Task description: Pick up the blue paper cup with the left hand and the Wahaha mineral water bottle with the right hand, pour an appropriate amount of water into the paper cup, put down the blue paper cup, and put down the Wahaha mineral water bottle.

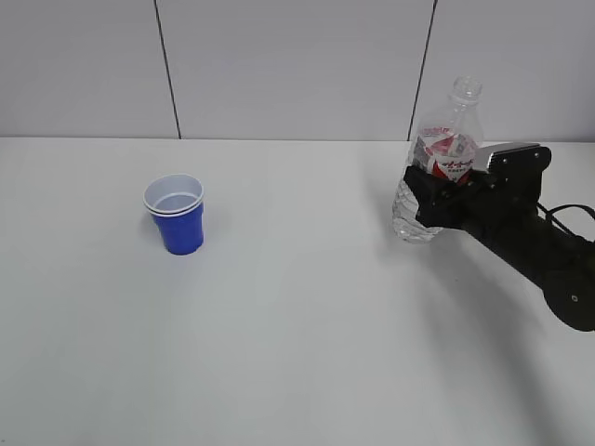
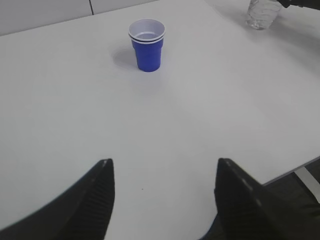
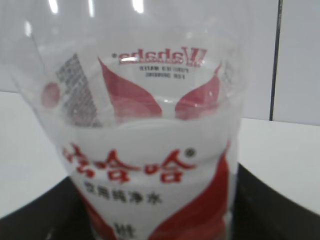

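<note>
White surface (image 1: 279, 325) carries our blue cup (image 1: 177, 215); our right gripper (image 1: 444, 197) jaws pinch the water bottle (image 1: 444, 149), left gripper (image 2: 162, 195) jaws spread, empty.

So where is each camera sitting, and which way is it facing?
Exterior: in front of the table, slanting down toward the wall; cup left, right arm's end effector around the bottle.
Left wrist: above the table, facing the cup; open end effector at bottom.
Right wrist: pressed close to the bottle's label; dark fingers at the edges.
Shared: exterior and left wrist both show cup and bottle.
</note>
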